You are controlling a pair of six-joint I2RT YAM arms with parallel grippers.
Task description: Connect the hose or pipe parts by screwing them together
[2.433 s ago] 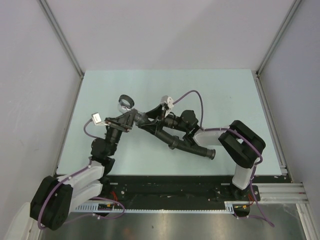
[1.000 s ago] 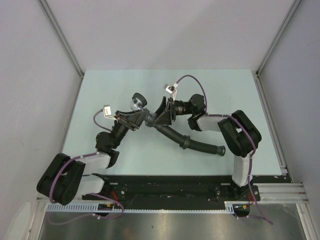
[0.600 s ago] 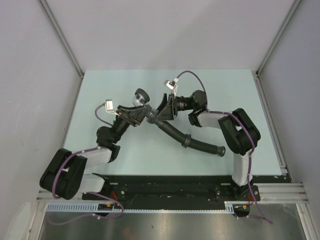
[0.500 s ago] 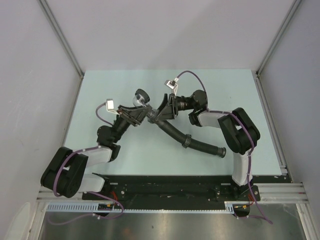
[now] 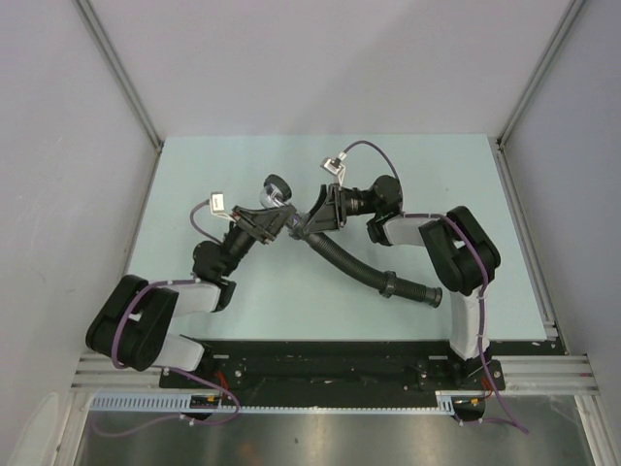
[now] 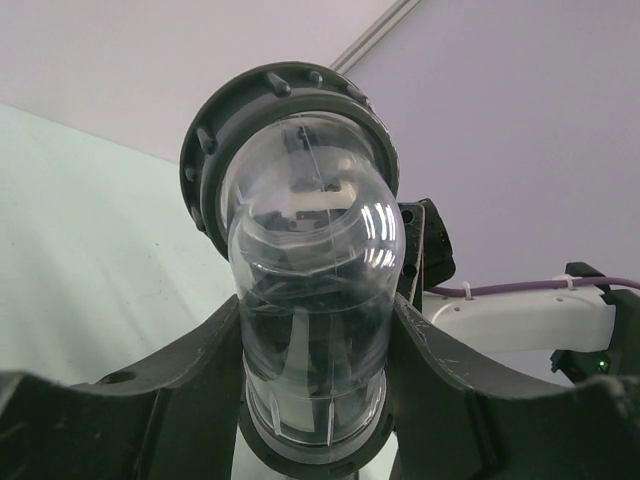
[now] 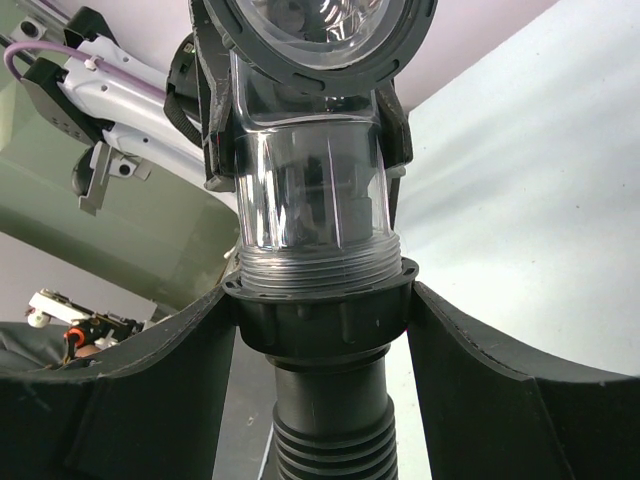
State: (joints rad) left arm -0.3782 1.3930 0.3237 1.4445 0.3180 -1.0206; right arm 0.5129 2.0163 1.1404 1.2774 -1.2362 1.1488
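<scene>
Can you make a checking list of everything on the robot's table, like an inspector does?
Surface: pale green table.
Job's things: black ribbed hose curves across the table; the threaded end of the clear elbow fitting sits in the hose collar, with some threads showing.
Clutter: nothing seen.
Grippers: left gripper shut on the clear elbow fitting; right gripper shut on the hose collar.
Cables: purple cables run along both arms.
Surroundings: plain grey walls; metal rail at the near edge.

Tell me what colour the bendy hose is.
The hose is black, seen best from the top camera.
</scene>
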